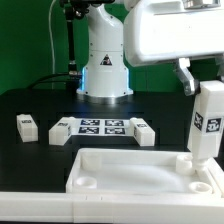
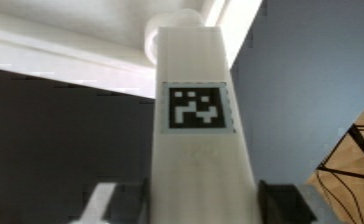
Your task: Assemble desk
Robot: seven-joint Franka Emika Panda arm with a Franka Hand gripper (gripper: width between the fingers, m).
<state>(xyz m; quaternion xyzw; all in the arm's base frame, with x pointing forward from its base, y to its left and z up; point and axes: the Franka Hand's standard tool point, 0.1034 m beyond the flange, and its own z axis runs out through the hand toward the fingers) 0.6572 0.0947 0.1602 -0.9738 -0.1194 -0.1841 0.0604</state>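
Note:
The white rimmed tabletop lies at the front of the black table, with round sockets at its corners. My gripper is shut on a white square leg and holds it upright over the tabletop's near corner on the exterior view's right. In the wrist view the tagged leg runs from between my fingers down to a round socket on the tabletop. My gripper presses on the leg from both sides. How deep the leg's lower end sits in the socket is hidden.
Three more white legs lie behind the tabletop: one at the exterior view's left, one beside it, and one right of the marker board. The robot base stands at the back.

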